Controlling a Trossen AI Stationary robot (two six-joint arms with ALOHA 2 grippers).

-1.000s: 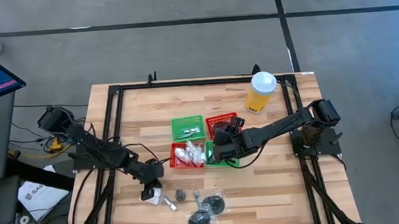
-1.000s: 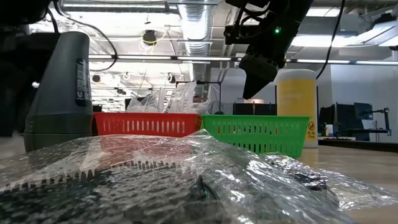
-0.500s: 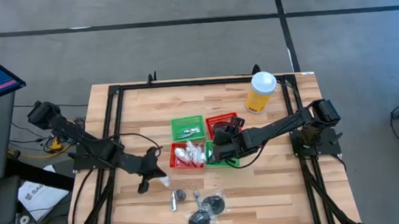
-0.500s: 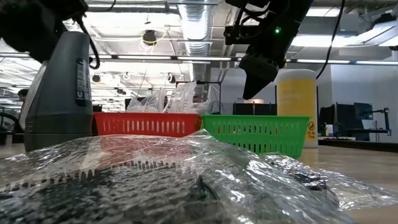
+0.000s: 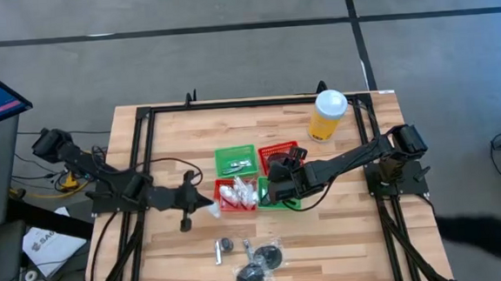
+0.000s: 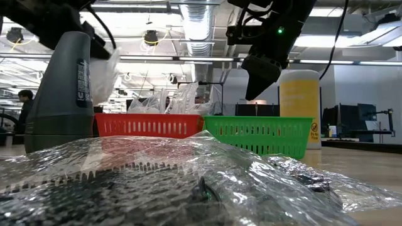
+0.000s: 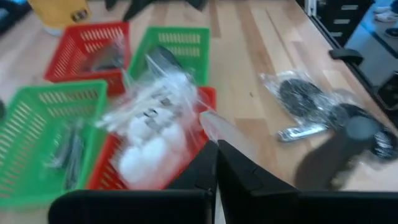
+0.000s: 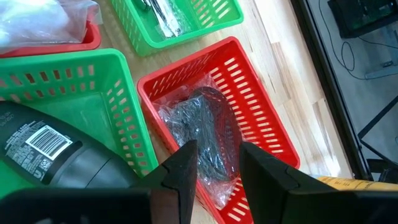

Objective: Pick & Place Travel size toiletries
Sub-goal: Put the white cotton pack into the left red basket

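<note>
- High view: the left gripper (image 5: pixel 204 208) is seen just beside the left wall of the red basket (image 5: pixel 219 198) that holds white packets (image 5: pixel 239 192), with a small white packet (image 5: pixel 211 210) pinched at its tip. The right gripper (image 5: pixel 274 176) is held above the far red basket (image 5: pixel 281 149). On the wood nearer the table's front edge, a wrapped dark disc (image 5: pixel 261 267) and a thin silvery tube (image 5: pixel 217 252) are seen, well apart from both grippers.
- Low view: a clear-wrapped disc (image 6: pixel 188 182) fills the foreground; the right gripper (image 6: pixel 259 74) is hung above the green basket (image 6: pixel 257 133).
- Left wrist view: the jaws are clenched on a pale packet (image 7: pixel 227 133), with the heap of white packets (image 7: pixel 152 118) just beyond them.
- Right wrist view: the fingers (image 8: pixel 183 168) are parted with nothing between them, above a wrapped dark disc (image 8: pixel 202 134) lying in the red basket (image 8: pixel 261 118).
</note>
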